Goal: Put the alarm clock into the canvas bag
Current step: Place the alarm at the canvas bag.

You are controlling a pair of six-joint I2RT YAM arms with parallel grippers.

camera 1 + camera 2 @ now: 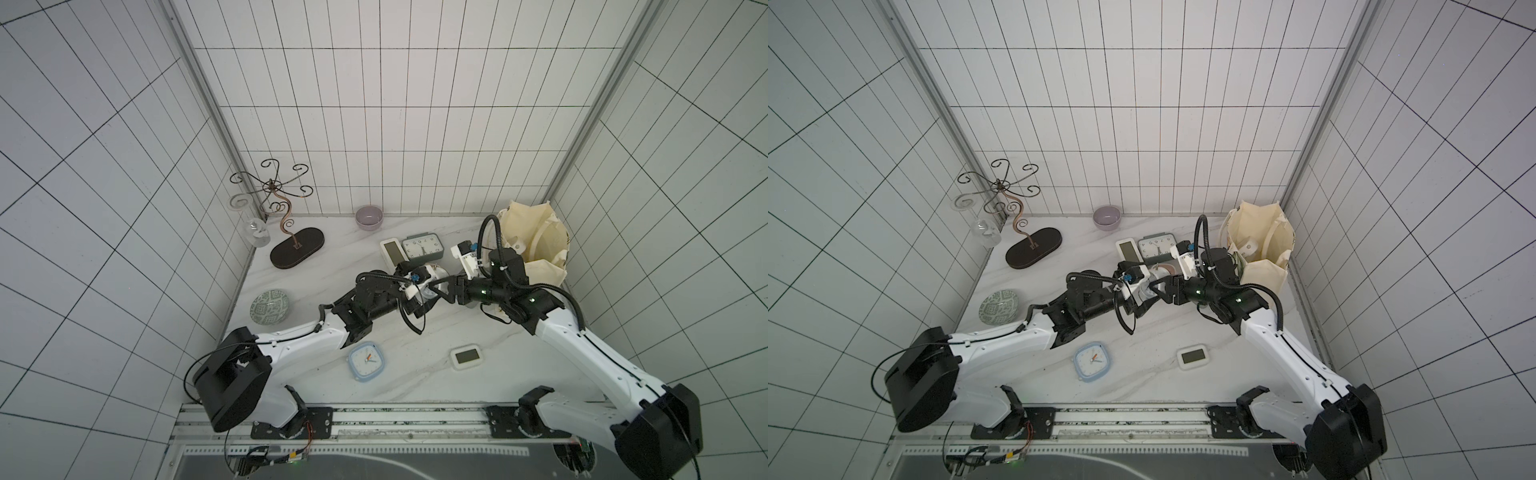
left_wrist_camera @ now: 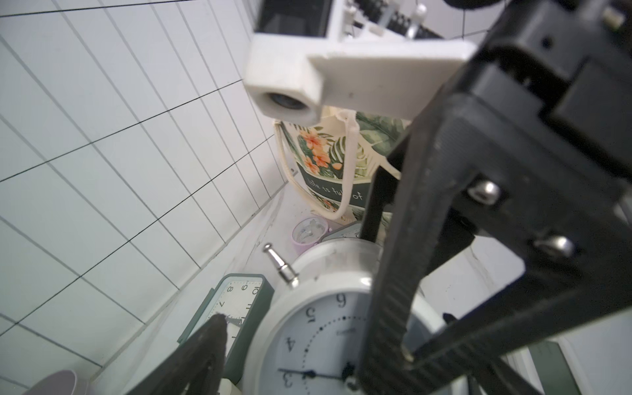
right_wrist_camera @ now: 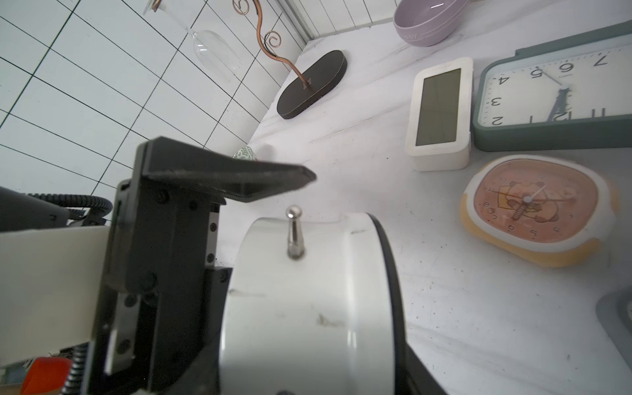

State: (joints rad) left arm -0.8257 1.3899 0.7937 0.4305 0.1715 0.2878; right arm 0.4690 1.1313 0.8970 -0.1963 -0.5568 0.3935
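On your right gripper (image 1: 437, 291) the jaws are clamped on the white clock (image 3: 301, 307). One finger (image 2: 386, 307) lies flat across the face; the other is mostly hidden behind the back. On your left gripper (image 1: 424, 291) the jaws stand released around the same clock, and you can see one finger (image 3: 239, 181) clear of its rim.

The white clock is held up over the middle of the worktop (image 1: 415, 332), outside the bag (image 1: 536, 232). The bag stands upright, mouth open, in the far right corner.

Just beyond the grippers, toward the far edge, lie an orange clock (image 3: 533, 205), a green clock (image 1: 423, 246) and a digital clock (image 1: 390, 251). A blue clock (image 1: 366, 360) and a second digital clock (image 1: 466, 357) lie near the front edge. A purple bowl (image 1: 368, 217) sits at the far edge and a stand (image 1: 297, 247) sits in the far left corner.
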